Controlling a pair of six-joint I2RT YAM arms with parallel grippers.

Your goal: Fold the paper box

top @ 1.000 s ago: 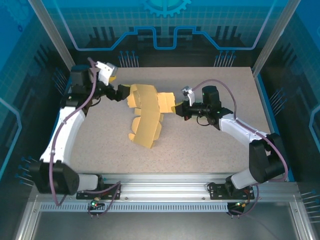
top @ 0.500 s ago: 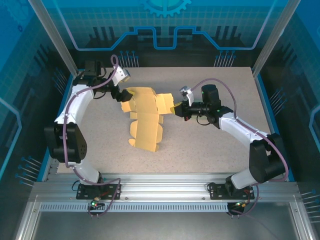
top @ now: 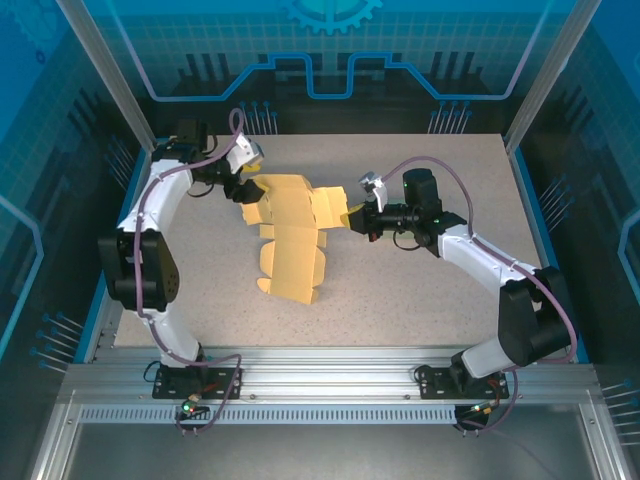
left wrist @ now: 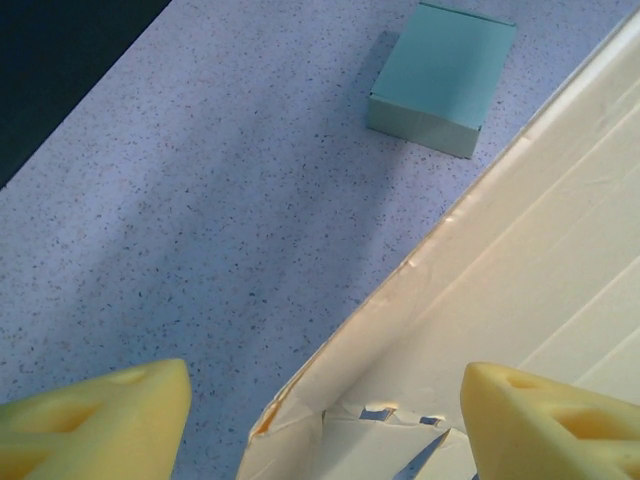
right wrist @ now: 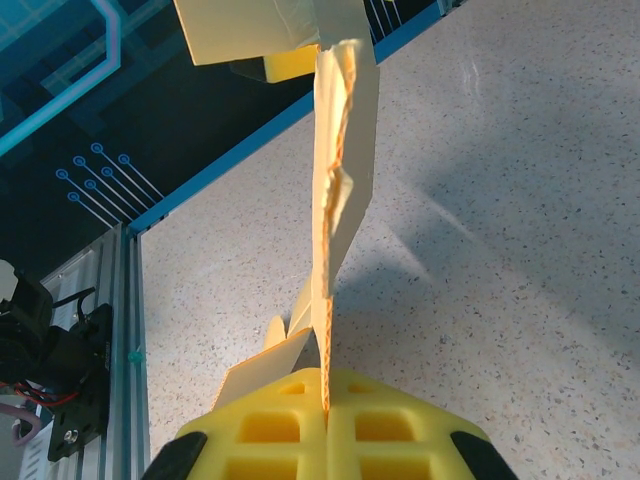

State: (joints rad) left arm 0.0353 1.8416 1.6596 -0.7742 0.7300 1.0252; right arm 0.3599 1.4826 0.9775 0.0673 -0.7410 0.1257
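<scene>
The paper box (top: 290, 238) is a yellow corrugated blank, partly folded, held up over the middle of the table with one long panel running toward the front. At its right edge my right gripper (top: 356, 218) is shut on a flap; in the right wrist view the yellow fingers (right wrist: 270, 430) pinch the cardboard edge (right wrist: 335, 190), which stands upright. My left gripper (top: 250, 192) is at the box's back left corner. Its jaws stand open in the left wrist view, with the cardboard corner (left wrist: 400, 400) between the fingertips (left wrist: 100, 420), not touching them.
A small pale green box (left wrist: 442, 78) lies on the speckled table (top: 430, 290) beyond the cardboard in the left wrist view. Blue enclosure walls ring the table, and an aluminium rail (top: 320, 365) runs along the front edge.
The left arm has swung round and brought its gripper to the box's back left corner, its jaws narrowing. The cardboard has settled a little. The right gripper has kept its hold.
</scene>
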